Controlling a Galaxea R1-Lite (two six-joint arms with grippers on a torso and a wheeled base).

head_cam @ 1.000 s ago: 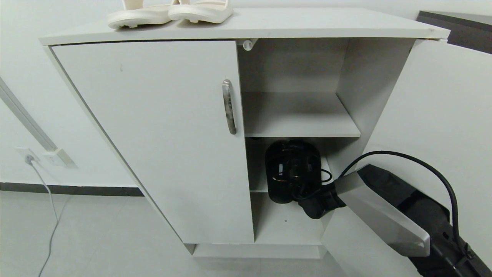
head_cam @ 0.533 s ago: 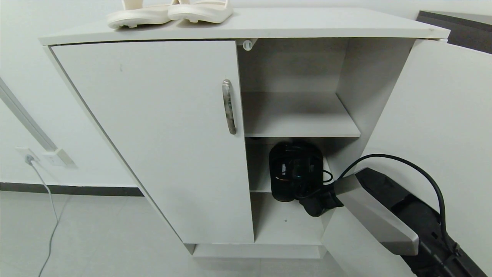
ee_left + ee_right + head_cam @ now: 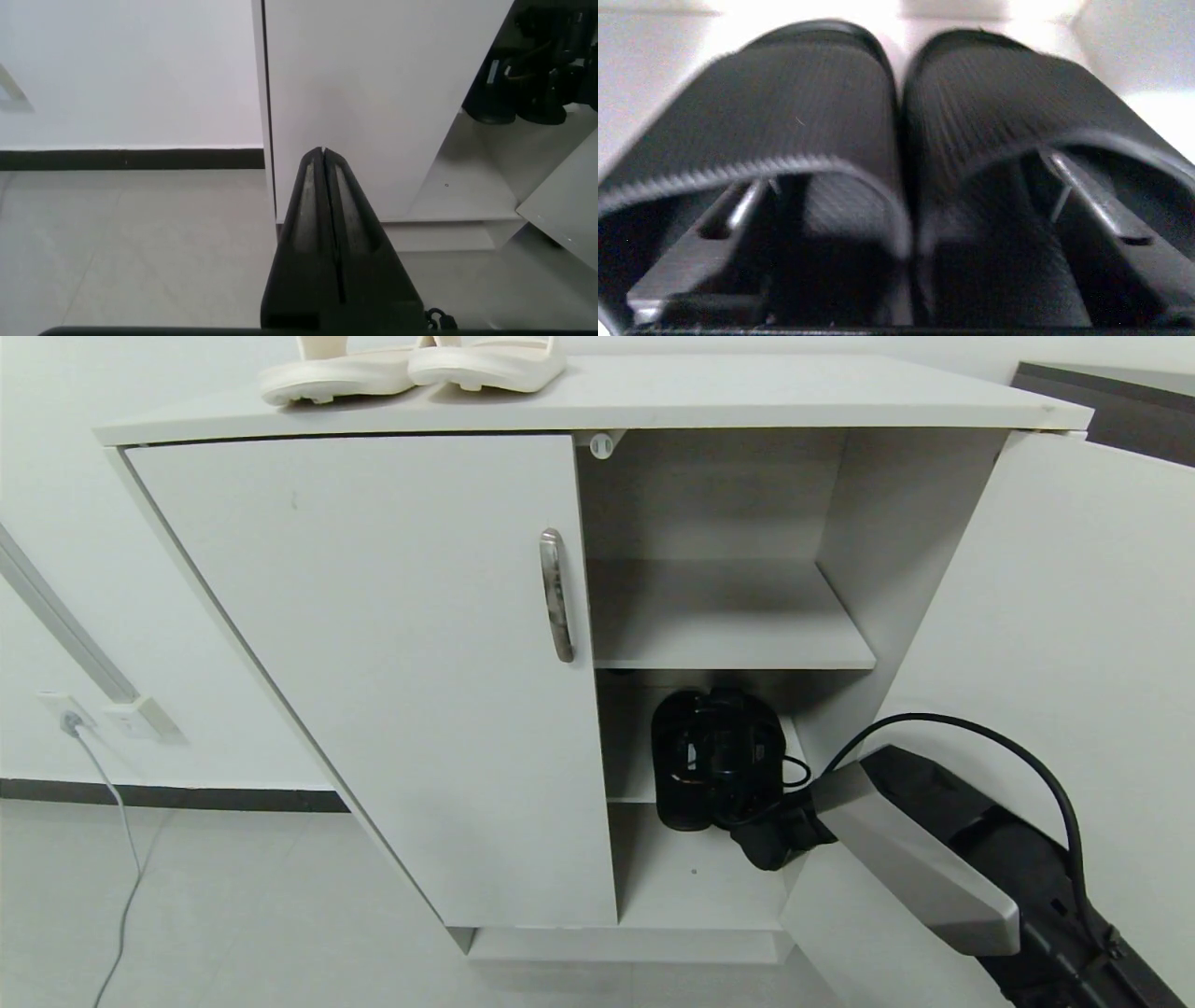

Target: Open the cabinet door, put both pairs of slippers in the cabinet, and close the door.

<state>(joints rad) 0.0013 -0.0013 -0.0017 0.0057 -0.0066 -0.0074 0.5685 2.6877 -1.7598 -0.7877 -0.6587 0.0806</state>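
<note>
your right claw (image 3: 738, 793) is open in the black slippers (image 3: 681, 784), one prong inside each, and both rest in the cabinet (image 3: 896, 541) together.

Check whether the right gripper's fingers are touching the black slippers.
Touching. In the right wrist view the fingers run inside the black slippers, one under each strap, lying against the material.
</note>
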